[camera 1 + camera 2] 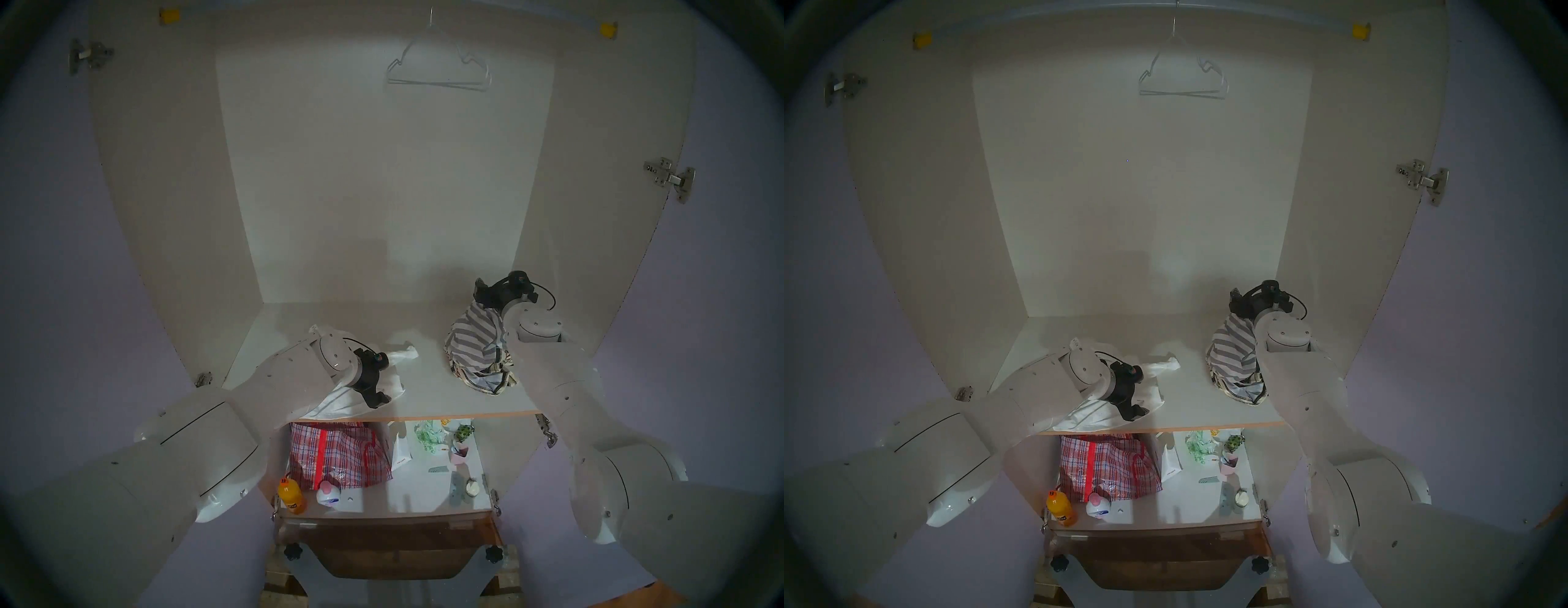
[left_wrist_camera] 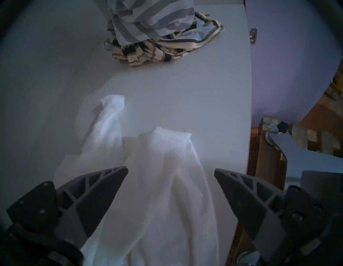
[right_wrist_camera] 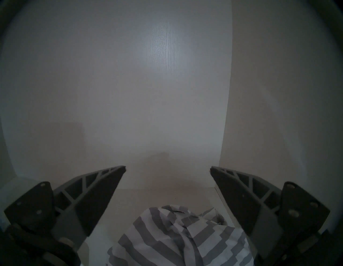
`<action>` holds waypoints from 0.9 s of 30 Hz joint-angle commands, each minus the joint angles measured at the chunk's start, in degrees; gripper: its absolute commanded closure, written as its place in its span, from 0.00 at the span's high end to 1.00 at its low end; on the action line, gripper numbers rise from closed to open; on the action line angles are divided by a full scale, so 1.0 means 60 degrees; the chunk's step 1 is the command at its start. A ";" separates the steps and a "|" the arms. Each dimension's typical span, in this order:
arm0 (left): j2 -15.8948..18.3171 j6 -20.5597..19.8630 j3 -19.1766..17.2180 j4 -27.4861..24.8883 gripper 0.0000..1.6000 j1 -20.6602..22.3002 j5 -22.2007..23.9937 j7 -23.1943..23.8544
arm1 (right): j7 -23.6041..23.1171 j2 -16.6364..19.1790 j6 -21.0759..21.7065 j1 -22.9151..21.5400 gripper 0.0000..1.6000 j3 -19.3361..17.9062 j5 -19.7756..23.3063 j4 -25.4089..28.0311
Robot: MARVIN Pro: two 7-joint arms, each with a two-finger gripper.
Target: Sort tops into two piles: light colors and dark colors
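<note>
Both pincers gape wide, holding nothing — left pincer point(image 2: 170, 170) above the white top point(image 2: 167, 185) (crumpled), right pincer point(image 3: 168, 169) over the striped heap point(image 1: 479, 348).

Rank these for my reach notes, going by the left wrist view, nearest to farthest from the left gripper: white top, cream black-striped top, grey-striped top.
1. White top, lying between the left gripper fingers.
2. Cream black-striped top, across the shelf.
3. Grey-striped top, heaped behind it.

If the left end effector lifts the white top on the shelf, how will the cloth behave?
The white top looks thin and crumpled, so it will probably hang limp. One part trails away, so it may drag across the shelf. It is likely light.
</note>
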State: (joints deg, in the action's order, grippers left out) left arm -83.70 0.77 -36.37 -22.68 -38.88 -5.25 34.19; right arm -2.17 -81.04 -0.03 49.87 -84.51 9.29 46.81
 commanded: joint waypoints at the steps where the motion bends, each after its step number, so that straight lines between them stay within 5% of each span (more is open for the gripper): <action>1: -0.0474 0.0590 0.0278 0.0523 1.00 0.0192 -0.0679 -0.1227 | -0.0023 -0.0022 -0.0048 -0.0287 1.00 0.0003 0.0000 0.0256; 5: -0.0814 0.0744 0.0338 0.1123 1.00 0.0111 -0.0896 -0.2857 | -0.0022 -0.0023 -0.0053 -0.0290 1.00 0.0003 0.0000 0.0245; 11: -0.1049 0.0823 0.0776 0.1716 1.00 0.0193 -0.1158 -0.3527 | -0.0022 -0.0023 -0.0055 -0.0292 1.00 0.0003 0.0000 0.0240; 14: -0.1097 0.0953 0.0714 0.1854 0.08 0.0149 -0.0907 -0.3832 | -0.0022 -0.0023 -0.0055 -0.0292 1.00 0.0003 0.0000 0.0239; 15: -0.1123 0.0919 0.0698 0.1912 0.00 0.0176 -0.0892 -0.3801 | -0.0022 -0.0023 -0.0055 -0.0292 1.00 0.0003 0.0000 0.0239; 27: -0.0203 0.0541 -0.0372 0.2447 0.00 0.0769 -0.0395 -0.5308 | -0.0015 -0.0026 -0.0061 -0.0291 1.00 0.0001 0.0000 0.0194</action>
State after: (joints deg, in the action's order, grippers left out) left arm -88.13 4.98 -36.26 -8.47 -38.70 -9.35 5.36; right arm -2.16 -81.05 -0.04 49.85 -84.51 9.29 46.67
